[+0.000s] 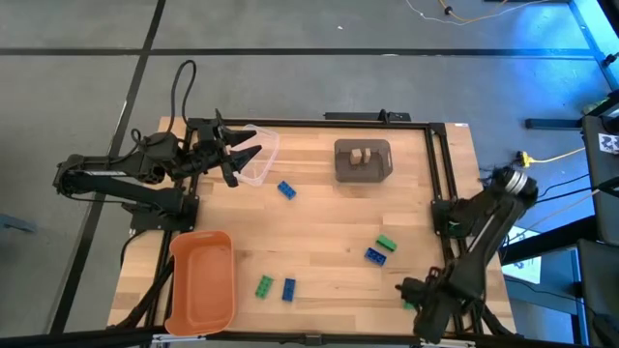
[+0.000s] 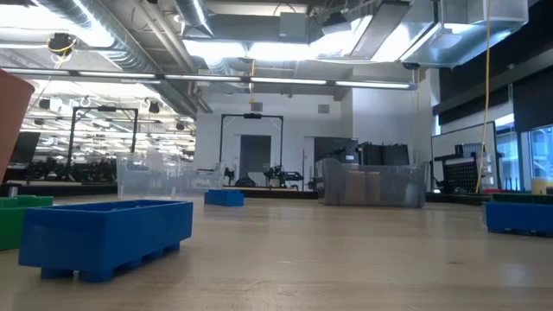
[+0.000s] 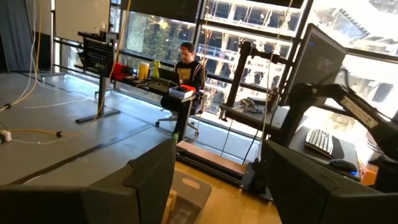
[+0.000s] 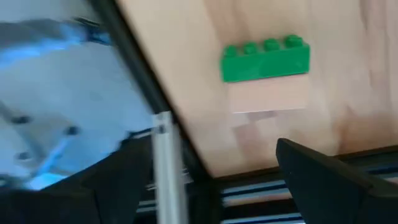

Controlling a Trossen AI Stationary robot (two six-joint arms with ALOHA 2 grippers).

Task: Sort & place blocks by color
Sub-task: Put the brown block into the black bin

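Note:
Loose blocks lie flat on the wooden table: a blue one [image 1: 287,189] near the middle, a green [image 1: 387,243] and a blue [image 1: 375,255] together toward the right, and a green [image 1: 263,285] and a blue [image 1: 289,288] at the near edge. Two tan blocks [image 1: 362,156] sit in a grey tray [image 1: 379,171]. Another green block [image 4: 265,59] lies by the near right corner. My right gripper [image 4: 217,186] hangs open beside it, touching nothing. My left gripper [image 1: 242,155] is open and held level over the clear tub [image 1: 263,164] at the far left.
An orange tray [image 1: 203,280] stands at the near left corner. A black frame rail [image 1: 437,184] runs along the table's right edge, close to the right arm. In the low view a blue block [image 2: 104,229] looms close. A person [image 3: 186,68] sits at a desk beyond the table.

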